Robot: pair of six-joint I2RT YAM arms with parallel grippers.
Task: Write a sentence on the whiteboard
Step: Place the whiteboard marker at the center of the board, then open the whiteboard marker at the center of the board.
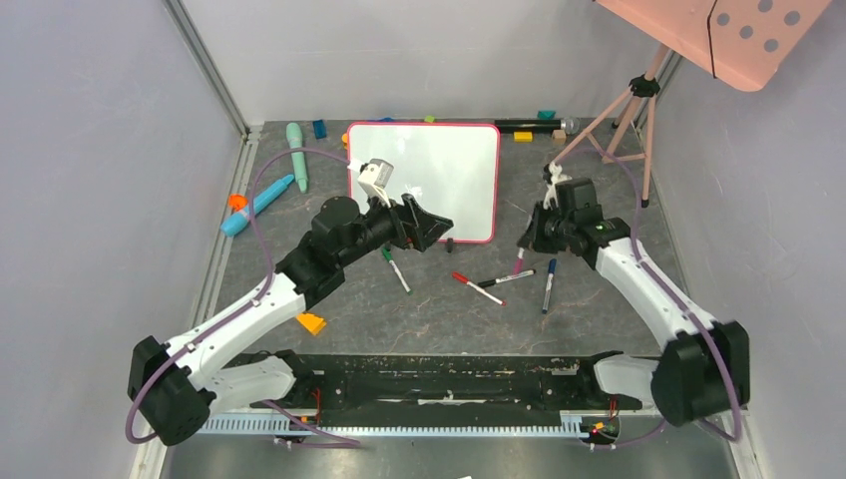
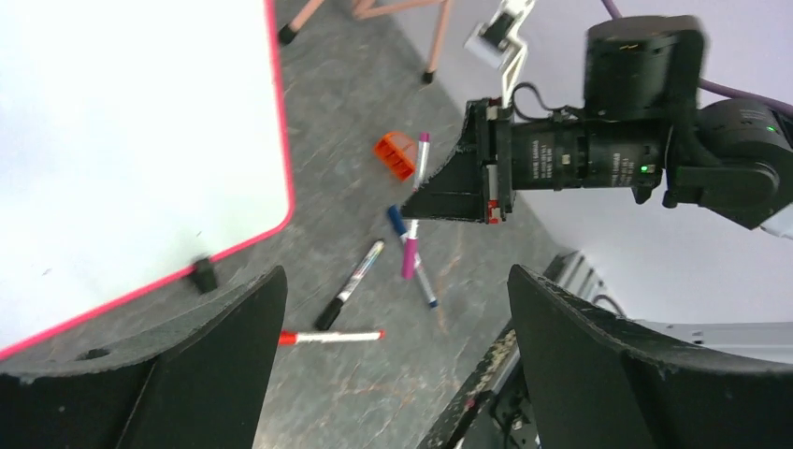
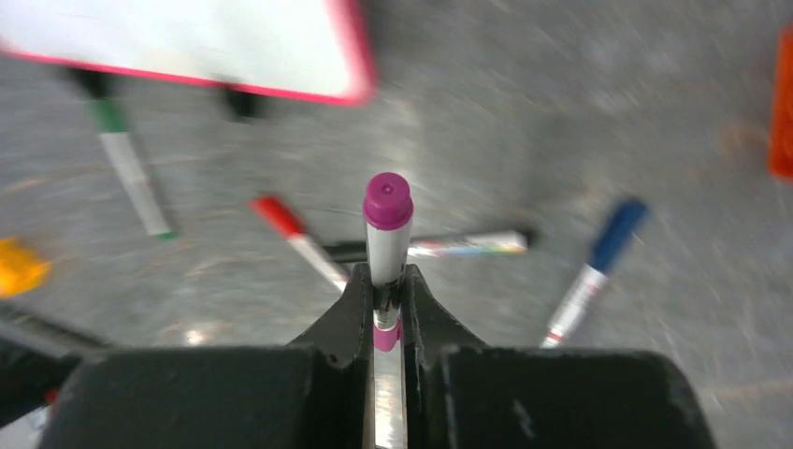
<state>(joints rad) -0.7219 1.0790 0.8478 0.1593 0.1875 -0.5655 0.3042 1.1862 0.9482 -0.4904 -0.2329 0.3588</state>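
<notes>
Top external view: the whiteboard (image 1: 439, 160) lies flat at the far middle of the grey tabletop (image 1: 419, 324). It has a pink-red frame all round, and one black clip foot (image 1: 449, 241) shows at its near edge. Its face reads plain white in every view.

Left claw (image 1: 437, 226): released, positioned over the board's near edge, just left of the near right corner. The left wrist view confirms this. Both fingers (image 2: 215, 355) stand well apart with nothing between them, and the board's rounded corner and clip foot lie just beyond the one on the left of that view.

Right claw (image 1: 525, 242): clenched on a purple-capped marker (image 1: 518, 264). It is off the board's near right corner and apart from it. In the right wrist view the jaws pinch the white barrel, and the capped end projects forward of the fingertips. That end is held clear of the tabletop.

Loose items on the tabletop, between the two arms:
- Green marker (image 1: 396, 269), just near of the board.
- Red marker (image 1: 477, 288) and black marker (image 1: 506, 278), close together.
- Blue marker (image 1: 549, 284), right of those, near the right claw.

Elsewhere, an orange block (image 1: 311, 323) sits beside the left arm. A light-blue pen-shaped piece (image 1: 257, 205) and a mint-green pen-shaped piece (image 1: 296, 155) lie at the far left. A pink tripod (image 1: 629, 110) stands at the far right corner.
</notes>
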